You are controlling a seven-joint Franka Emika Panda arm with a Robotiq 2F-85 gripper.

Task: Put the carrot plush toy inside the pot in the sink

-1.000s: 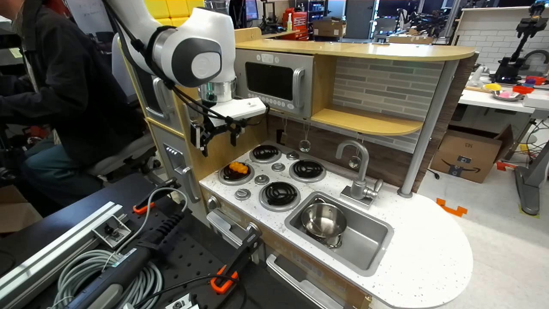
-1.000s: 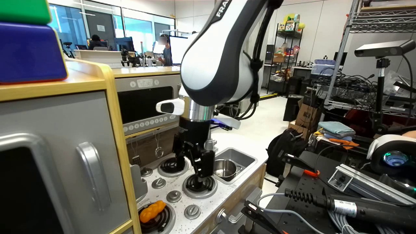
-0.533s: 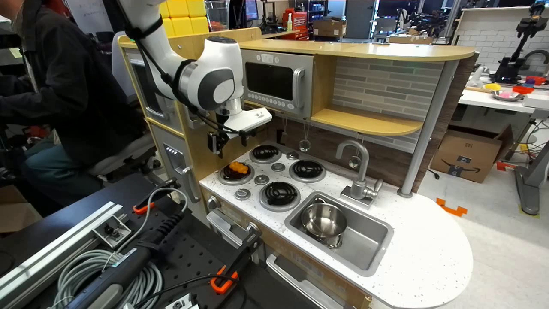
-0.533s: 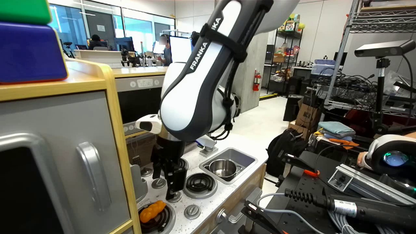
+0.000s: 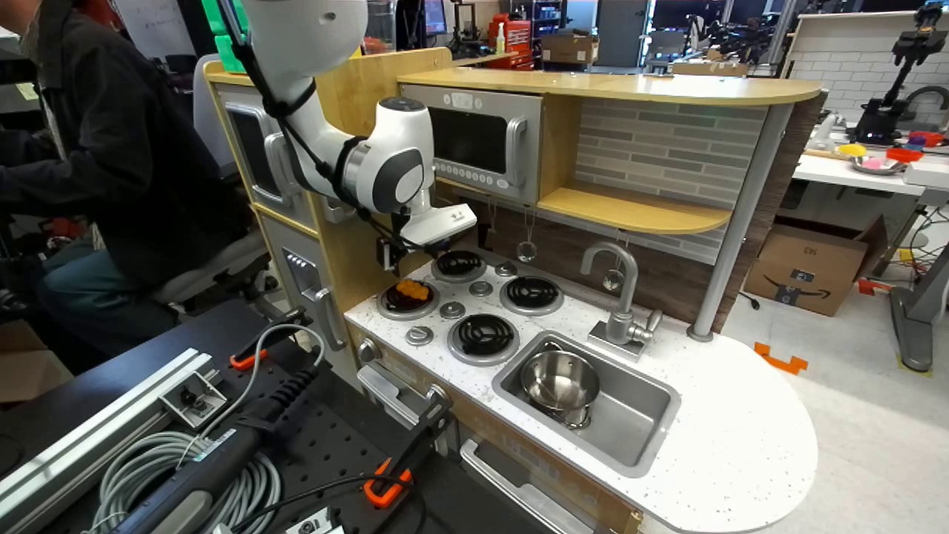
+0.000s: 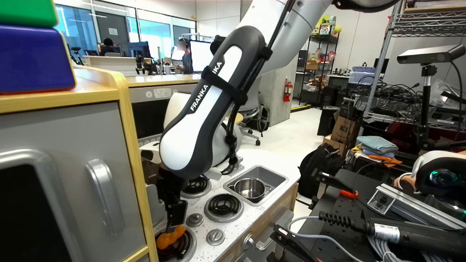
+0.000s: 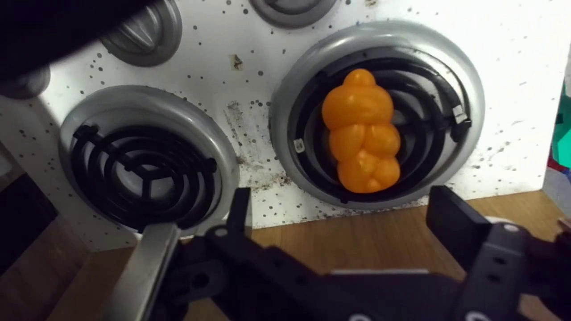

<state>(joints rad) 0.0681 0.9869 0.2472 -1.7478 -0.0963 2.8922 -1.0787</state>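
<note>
Pointing down near a coil burner (image 7: 282,125), the gripper (image 7: 341,200) has its fingers (image 7: 456,224) spread wide with nothing between them, presumably to straddle the lumpy orange toy (image 7: 362,133) resting on that burner. The metal pot (image 5: 560,382) sits mouth-up inside the sink (image 5: 630,426), likely to receive it from above.

The arm (image 6: 194,134) is slanting down over the corner of the bench (image 6: 233,228) nearest the cabinet (image 6: 72,138). The jaws are hanging downward, overlapping part of an orange toy (image 6: 169,239) in line of sight; contact and jaw spacing are not showing clearly. The toy is lying across a burner (image 6: 186,246). Well apart, along the bench's front edge, the pot (image 6: 249,188) is standing upright inside the sink (image 6: 273,177).
</note>
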